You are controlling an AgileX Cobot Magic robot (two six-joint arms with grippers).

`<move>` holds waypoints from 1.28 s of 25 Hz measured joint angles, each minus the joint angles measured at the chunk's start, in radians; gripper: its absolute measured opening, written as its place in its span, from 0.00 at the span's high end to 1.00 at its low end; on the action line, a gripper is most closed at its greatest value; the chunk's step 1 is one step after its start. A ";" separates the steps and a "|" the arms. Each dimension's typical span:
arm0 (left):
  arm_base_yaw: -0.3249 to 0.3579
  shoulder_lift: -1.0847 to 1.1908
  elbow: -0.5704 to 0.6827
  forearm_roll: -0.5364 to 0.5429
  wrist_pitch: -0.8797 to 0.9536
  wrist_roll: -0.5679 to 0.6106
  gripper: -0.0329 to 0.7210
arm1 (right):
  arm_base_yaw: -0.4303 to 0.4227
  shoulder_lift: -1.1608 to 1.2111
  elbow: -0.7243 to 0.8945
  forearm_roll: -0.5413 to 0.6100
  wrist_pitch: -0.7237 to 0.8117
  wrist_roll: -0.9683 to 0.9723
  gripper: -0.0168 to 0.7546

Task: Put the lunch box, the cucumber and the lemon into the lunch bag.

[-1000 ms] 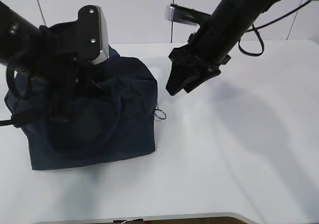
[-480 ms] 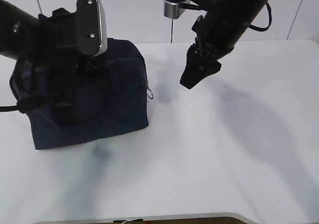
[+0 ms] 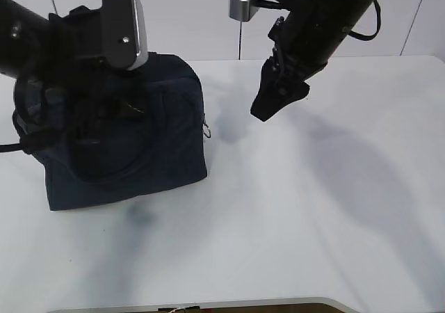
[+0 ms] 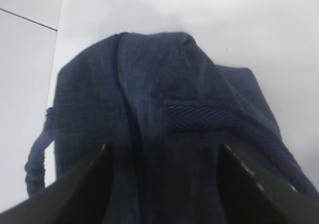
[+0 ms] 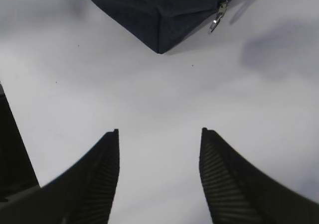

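Observation:
The navy lunch bag (image 3: 156, 142) stands at the left of the white table, its zipper line (image 4: 130, 134) shut along the top. My left gripper (image 4: 163, 149) hovers right over the bag's top, open, with only fabric and a handle strap (image 4: 199, 117) below its fingers. My right gripper (image 3: 264, 110) hangs open above bare table to the right of the bag, nothing between its fingers (image 5: 107, 174). The bag's corner (image 5: 159, 15) and the metal zipper pull (image 5: 218, 16) show ahead of it. The lunch box, the cucumber and the lemon are out of view.
The white table (image 3: 313, 209) stretches to the right and front of the bag. A pale wall with panel seams stands behind. The left arm's wrist camera (image 3: 125, 28) sits above the bag. The ring pull (image 3: 206, 129) hangs at the bag's right end.
The bag has shifted left and back and stands taller. My right gripper rose and drew away to the right. My left gripper's jaws have come apart over the bag's top.

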 joint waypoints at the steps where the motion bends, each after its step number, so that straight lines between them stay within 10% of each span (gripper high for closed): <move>1: 0.000 -0.012 0.000 -0.016 0.009 0.000 0.32 | 0.000 0.000 0.000 0.002 0.000 0.000 0.43; 13: 0.000 -0.285 0.000 -0.028 0.217 0.000 0.35 | 0.000 -0.115 0.000 0.006 0.007 0.013 0.43; 19: 0.000 -0.428 0.000 0.208 0.354 -0.100 0.41 | 0.000 -0.198 0.000 0.000 0.014 0.048 0.44; 25: 0.000 -0.515 0.000 0.634 0.530 -0.367 0.42 | 0.000 -0.290 0.000 -0.055 0.024 0.119 0.43; 32: 0.000 -0.607 0.000 0.760 0.574 -0.938 0.42 | 0.000 -0.401 0.000 -0.099 0.027 0.235 0.43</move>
